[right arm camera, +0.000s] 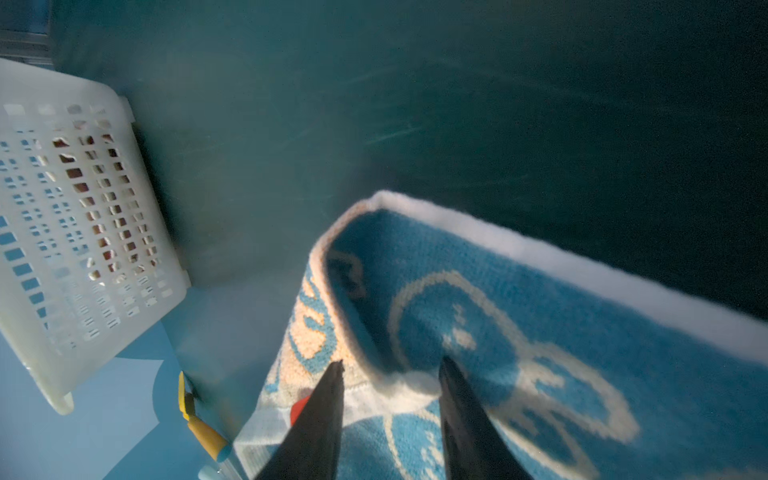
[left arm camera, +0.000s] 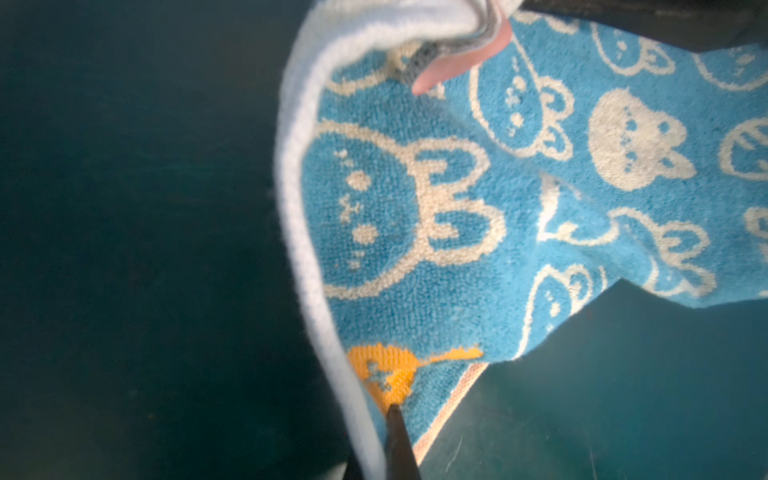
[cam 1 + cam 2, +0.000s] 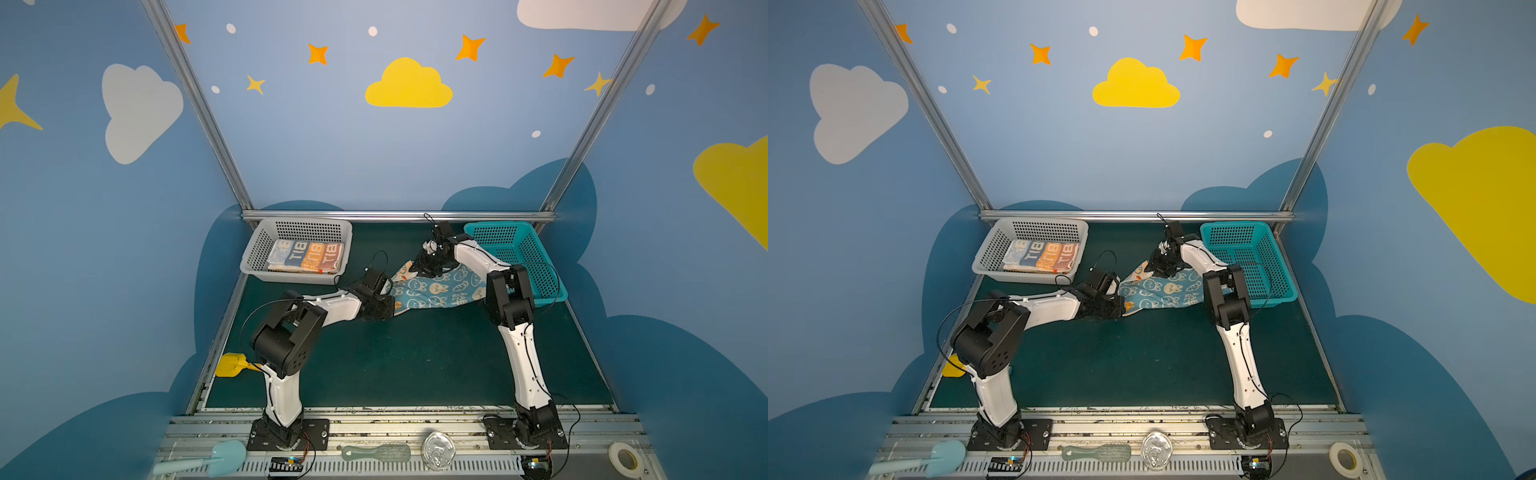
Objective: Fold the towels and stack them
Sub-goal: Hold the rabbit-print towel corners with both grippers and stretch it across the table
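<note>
Blue towel (image 3: 432,291), light, limp and grippy, drapes slack over the mat (image 3: 415,365) toward one o'clock of centre, with the left gripper (image 3: 390,306) pressed tight on its eight-o'clock corner and the right gripper (image 1: 392,362) jaws parted astride the eleven-o'clock hem, bite unconfirmed; the corners are the sound holds.

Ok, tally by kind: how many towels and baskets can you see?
Towels: 2 in view, the blue bunny towel and the lettered towel in the grey basket; any beneath it are hidden.
Baskets: 2, that grey one and the teal basket.
Total: 4.
</note>
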Controlling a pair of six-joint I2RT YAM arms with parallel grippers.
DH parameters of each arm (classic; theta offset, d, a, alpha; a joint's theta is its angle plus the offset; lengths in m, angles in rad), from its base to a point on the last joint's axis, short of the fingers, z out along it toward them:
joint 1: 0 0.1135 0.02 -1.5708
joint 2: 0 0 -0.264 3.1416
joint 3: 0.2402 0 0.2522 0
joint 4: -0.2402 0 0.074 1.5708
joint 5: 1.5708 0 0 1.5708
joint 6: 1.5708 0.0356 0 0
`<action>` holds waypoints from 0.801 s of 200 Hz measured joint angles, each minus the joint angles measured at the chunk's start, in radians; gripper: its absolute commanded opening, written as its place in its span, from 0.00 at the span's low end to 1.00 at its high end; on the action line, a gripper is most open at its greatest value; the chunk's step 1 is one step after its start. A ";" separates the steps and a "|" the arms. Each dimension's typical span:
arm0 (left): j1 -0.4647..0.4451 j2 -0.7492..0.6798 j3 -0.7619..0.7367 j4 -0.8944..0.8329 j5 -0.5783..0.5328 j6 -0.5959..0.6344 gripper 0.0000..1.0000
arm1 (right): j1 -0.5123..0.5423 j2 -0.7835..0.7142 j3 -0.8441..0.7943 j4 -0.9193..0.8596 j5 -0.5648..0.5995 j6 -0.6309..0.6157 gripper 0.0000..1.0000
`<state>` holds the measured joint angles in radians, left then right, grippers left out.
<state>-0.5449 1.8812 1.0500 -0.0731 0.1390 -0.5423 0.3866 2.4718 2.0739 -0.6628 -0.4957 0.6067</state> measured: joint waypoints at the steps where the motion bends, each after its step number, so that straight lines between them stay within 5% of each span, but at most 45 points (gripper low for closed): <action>1: 0.000 0.000 0.000 0.000 0.000 0.000 0.03 | 0.000 0.000 0.000 0.001 0.000 0.000 0.39; 84: 0.000 0.000 0.000 0.000 0.009 0.000 0.03 | -0.001 0.039 0.038 0.016 -0.004 0.016 0.00; 160: 0.019 -0.074 0.024 -0.122 -0.035 0.085 0.03 | -0.001 -0.011 0.041 -0.081 0.039 -0.031 0.00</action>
<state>-0.5255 1.8076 1.0740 -0.1955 0.1043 -0.4576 0.3859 2.4603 2.1147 -0.7437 -0.4564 0.5758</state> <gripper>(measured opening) 0.050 0.064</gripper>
